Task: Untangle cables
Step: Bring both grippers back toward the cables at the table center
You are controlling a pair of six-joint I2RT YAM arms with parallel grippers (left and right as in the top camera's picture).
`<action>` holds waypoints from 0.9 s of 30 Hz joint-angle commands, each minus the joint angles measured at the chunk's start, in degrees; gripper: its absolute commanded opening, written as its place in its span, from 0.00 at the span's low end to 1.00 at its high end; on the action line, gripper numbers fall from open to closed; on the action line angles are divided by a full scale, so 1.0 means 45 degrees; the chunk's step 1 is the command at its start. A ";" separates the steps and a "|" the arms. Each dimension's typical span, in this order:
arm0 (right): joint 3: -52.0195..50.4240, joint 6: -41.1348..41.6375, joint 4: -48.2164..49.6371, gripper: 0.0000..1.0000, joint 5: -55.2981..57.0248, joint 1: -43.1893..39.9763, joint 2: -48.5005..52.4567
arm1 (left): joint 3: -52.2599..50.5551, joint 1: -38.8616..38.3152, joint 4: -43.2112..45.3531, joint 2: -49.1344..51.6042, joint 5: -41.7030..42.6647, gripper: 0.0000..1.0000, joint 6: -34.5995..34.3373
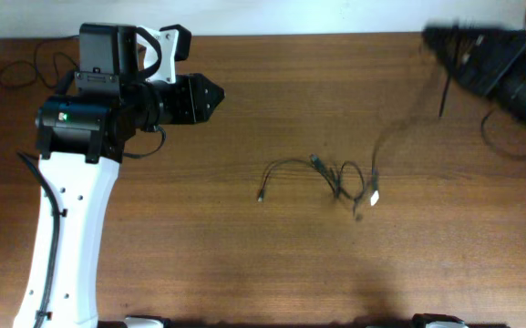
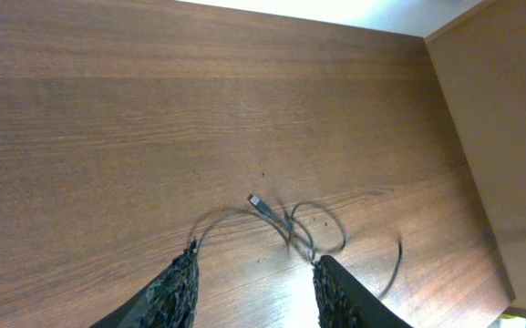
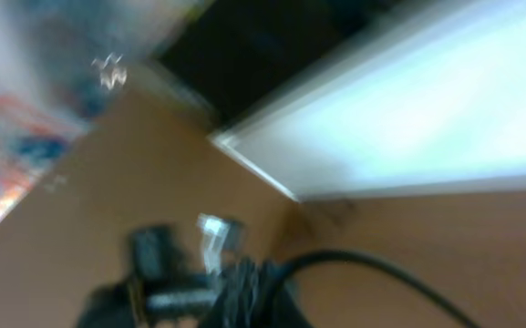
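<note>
The cables [image 1: 335, 175] lie in a loose knot right of the table's [image 1: 199, 273] middle. Their long axis runs along the near edge, with one plug end pointing left. Farther back, the left gripper [image 1: 215, 94], jaws spread and empty, points rightward and is nearer that end. At the far right corner the blurred right gripper [image 1: 443, 44] is pressed together, apparently pinching a strand that slants up to it.

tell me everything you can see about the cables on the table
The cables are thin black cords in a loose tangle lying on the wooden table, right of centre. Loops cross in the middle, one free end trails left, and small metal-tipped plugs show at the ends. A faint, blurred strand rises toward the right arm; whether it is held cannot be told. The left gripper is apart from them.
</note>
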 commanded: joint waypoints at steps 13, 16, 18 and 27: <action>0.0277 -0.2098 -0.2205 0.04 -0.3657 0.0481 0.1175 | 0.0010 0.0005 0.0034 0.0078 0.0233 0.42 0.0214; 0.0262 -0.2608 -0.3886 0.04 -0.1681 0.0481 0.1112 | 0.0010 -0.0146 0.0112 0.0078 0.0486 0.42 0.0627; 0.0262 -0.2812 -0.5032 0.04 -0.1166 0.0481 0.1307 | 0.0010 -0.0510 0.0253 0.0078 0.1894 0.44 0.1851; 0.0262 -0.2803 -0.2059 0.04 -0.4031 0.1112 0.1365 | 0.0010 -0.2448 0.1438 0.1365 0.2429 0.58 -0.4745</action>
